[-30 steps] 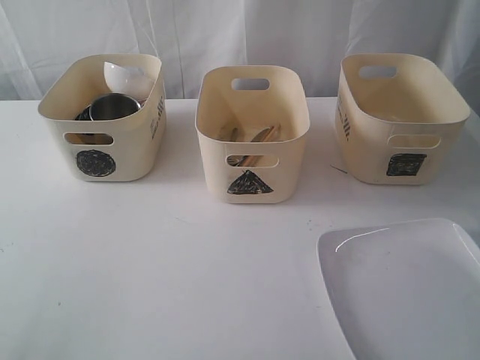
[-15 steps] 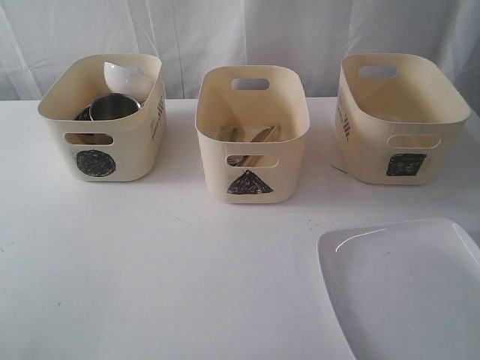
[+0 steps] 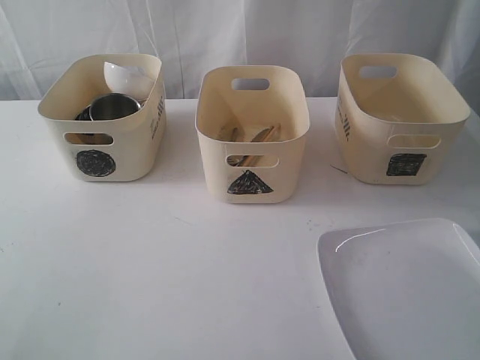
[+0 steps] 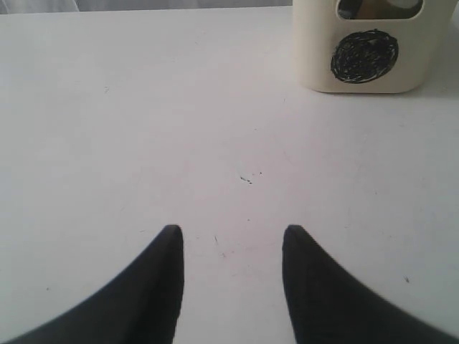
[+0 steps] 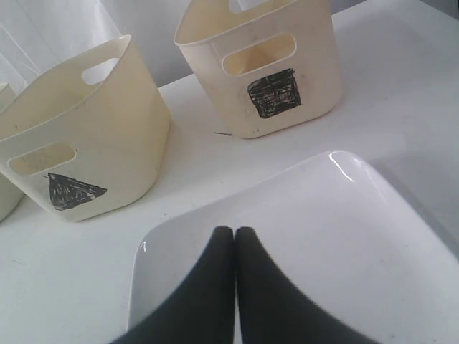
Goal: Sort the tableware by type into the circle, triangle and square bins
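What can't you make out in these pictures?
- Cream plastic bin marked with a black circle, exterior view: its wall hides most contents; mainly a steel vessel rim and a small white bowl show.
- Cream triangle-marked bin, exterior view: pieces inside too small and shadowed to count.
- Cream square-marked bin, exterior view: wall hides its floor.
- Large white squarish plate: cut off by exterior view's edges; shut black right hand covers part in right wrist view.

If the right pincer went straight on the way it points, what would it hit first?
Probably the plate: the shut right pincer points over it. If it clears the plate, the gap between the triangle bin and square bin lies ahead.
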